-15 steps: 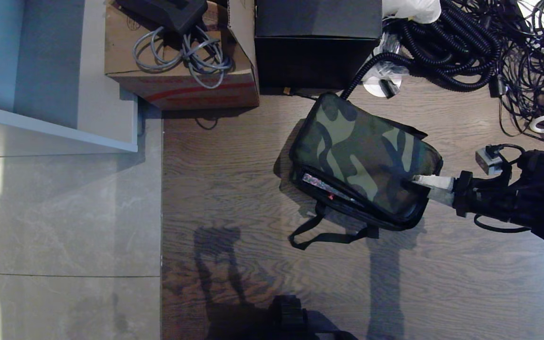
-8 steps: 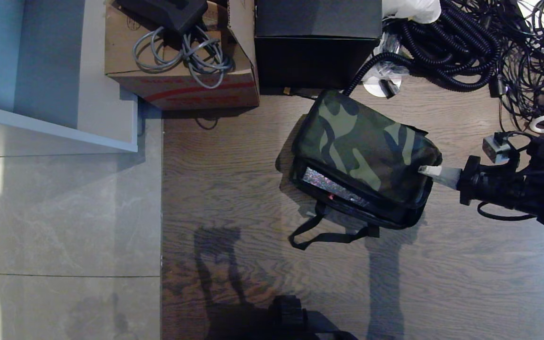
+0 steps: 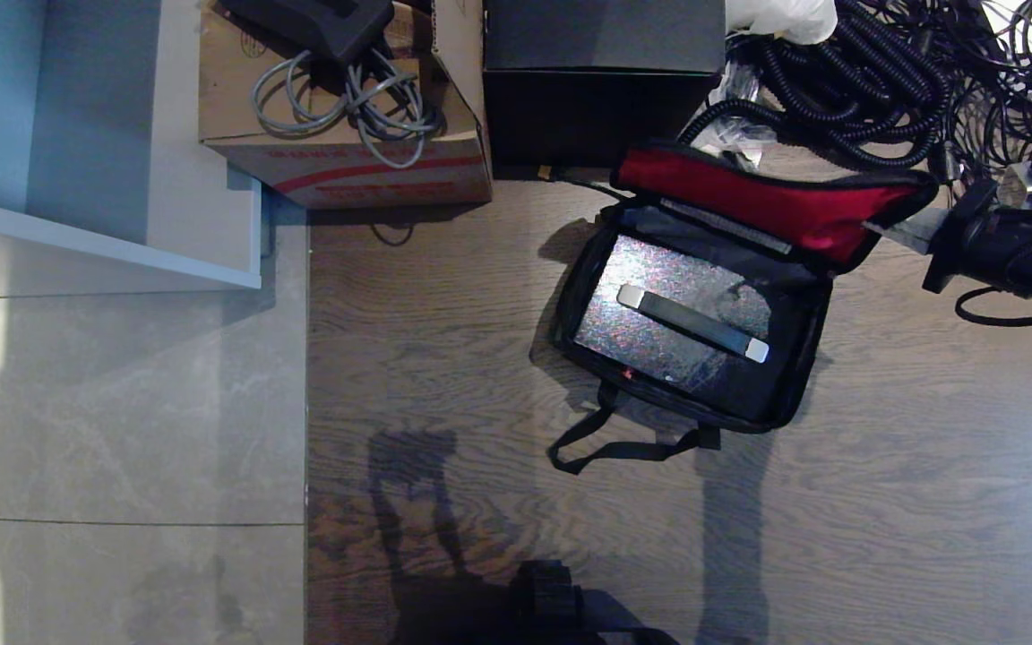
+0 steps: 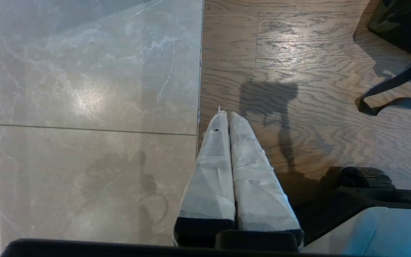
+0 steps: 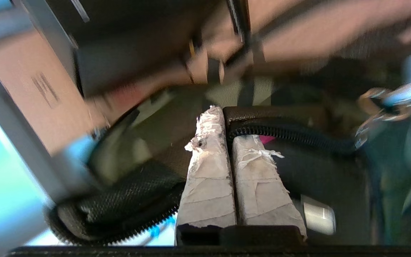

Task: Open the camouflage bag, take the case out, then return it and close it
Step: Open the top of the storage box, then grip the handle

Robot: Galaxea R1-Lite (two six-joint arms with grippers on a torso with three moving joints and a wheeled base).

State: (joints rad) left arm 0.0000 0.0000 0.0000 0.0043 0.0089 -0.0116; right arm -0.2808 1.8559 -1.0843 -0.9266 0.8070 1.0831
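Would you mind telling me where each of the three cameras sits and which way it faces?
Head view: on the robot's head, looking down at the open camouflage bag with the case inside; right gripper holds the flap's edge.
Left wrist view: behind the shut left gripper, facing the floor.
Right wrist view: behind the right gripper, clamped on the flap's zip edge.
Shared: head and left wrist both show the bag's strap.

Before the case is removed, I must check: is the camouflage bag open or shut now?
Open: the right gripper holds the camouflage bag flap up, red lining showing; the case lies exposed inside.
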